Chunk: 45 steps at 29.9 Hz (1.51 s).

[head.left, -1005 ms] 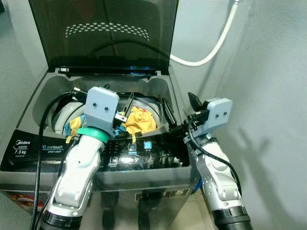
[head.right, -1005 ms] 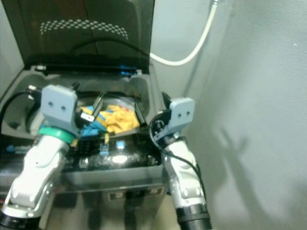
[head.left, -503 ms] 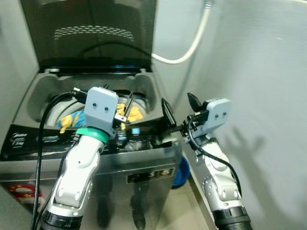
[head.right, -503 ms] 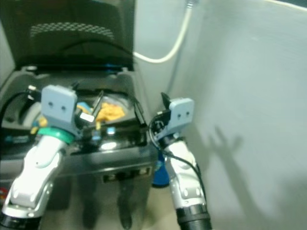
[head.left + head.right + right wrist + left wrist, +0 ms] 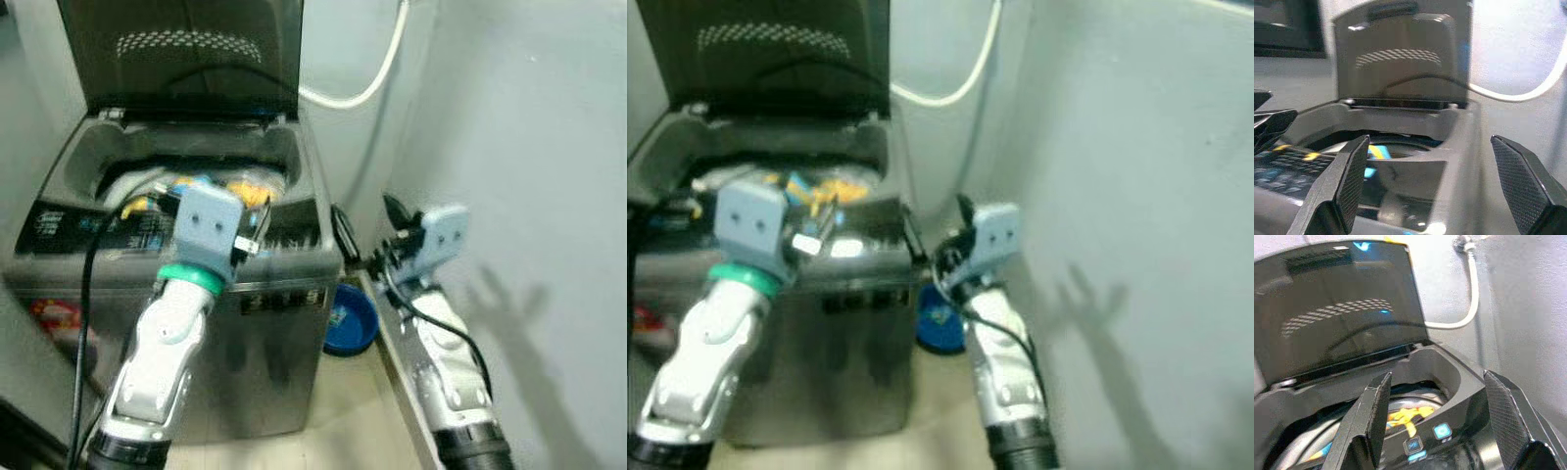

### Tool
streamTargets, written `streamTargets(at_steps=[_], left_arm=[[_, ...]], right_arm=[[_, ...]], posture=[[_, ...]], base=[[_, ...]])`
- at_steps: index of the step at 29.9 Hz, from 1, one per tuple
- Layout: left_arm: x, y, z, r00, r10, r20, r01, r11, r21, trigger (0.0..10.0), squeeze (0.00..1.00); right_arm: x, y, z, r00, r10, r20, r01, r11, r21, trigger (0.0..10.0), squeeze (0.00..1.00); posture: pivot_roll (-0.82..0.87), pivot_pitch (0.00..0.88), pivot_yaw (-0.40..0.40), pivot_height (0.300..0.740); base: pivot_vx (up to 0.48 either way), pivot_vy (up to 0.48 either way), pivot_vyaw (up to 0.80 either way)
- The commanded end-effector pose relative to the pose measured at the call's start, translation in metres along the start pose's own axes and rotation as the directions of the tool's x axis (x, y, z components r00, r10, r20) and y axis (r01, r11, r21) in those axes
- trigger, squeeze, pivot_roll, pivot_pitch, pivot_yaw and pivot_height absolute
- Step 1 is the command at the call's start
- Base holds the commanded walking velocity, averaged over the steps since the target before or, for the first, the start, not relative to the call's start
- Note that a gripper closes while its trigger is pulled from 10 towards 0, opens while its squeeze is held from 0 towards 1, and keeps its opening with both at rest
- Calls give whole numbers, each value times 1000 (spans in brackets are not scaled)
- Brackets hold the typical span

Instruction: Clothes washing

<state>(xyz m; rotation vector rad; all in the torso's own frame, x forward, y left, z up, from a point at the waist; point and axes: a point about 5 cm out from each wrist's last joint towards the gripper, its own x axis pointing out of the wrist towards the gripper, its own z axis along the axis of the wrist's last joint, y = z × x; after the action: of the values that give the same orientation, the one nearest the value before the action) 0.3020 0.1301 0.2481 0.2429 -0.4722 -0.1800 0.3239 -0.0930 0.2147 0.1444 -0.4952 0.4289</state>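
You've backed off: the washing machine sits farther beyond your empty, spread left end effector and right end effector, clothes loaded

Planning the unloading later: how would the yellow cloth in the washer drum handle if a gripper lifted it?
The yellow cloth lies crumpled, so it is probably floppy and would drape. It looks thin, likely light. It may snag the blue garment bunched beside it.

The clothes in the washing machine look blurred, perhaps yellow and blue, mostly hidden by its rim
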Motion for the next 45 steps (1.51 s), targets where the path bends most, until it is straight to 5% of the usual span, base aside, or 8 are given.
streamTargets(at_steps=[1,8,21,24,26,31,33,45], left_arm=[[-1,-3,-1,1000,-12,-1,12,1000,1,10000,0],[-8,-13,-21,992,-67,-107,61,996,-59,10000,0],[-71,-45,-105,863,-203,-464,171,979,-110,10000,0],[-103,-47,-138,778,-194,-597,164,981,-106,10000,0],[-144,-47,-176,642,-178,-745,166,982,-91,10000,0],[-169,-45,-194,551,-161,-819,157,984,-88,10000,0],[-191,-39,-208,478,-125,-870,111,990,-81,10000,0],[-222,-30,-229,349,-100,-932,73,994,-80,10000,0]], right_arm=[[-3,-1,-4,1000,-3,-24,3,1000,-15,10000,0],[-15,-4,-28,990,5,-141,-14,998,-64,10000,0],[-81,-24,-98,880,-80,-468,43,995,-91,10000,0],[-105,-28,-117,820,-104,-563,56,993,-101,10000,0],[-139,-34,-139,712,-158,-684,102,987,-121,10000,0],[-162,-38,-151,630,-203,-749,139,979,-148,10000,0],[-185,-42,-160,542,-279,-793,214,958,-190,10000,0],[-240,-35,-172,363,-295,-884,177,953,-245,10000,0]], posture=[[78,0,-2,740],[74,0,-5,740],[71,0,-15,740],[63,0,-18,740],[58,0,-20,740],[55,0,-19,740],[45,0,-12,740],[2,0,16,740]], base=[[-307,0,0],[-88,0,0],[0,0,0],[0,0,0],[0,0,0],[0,0,0],[0,0,0],[0,0,0]])
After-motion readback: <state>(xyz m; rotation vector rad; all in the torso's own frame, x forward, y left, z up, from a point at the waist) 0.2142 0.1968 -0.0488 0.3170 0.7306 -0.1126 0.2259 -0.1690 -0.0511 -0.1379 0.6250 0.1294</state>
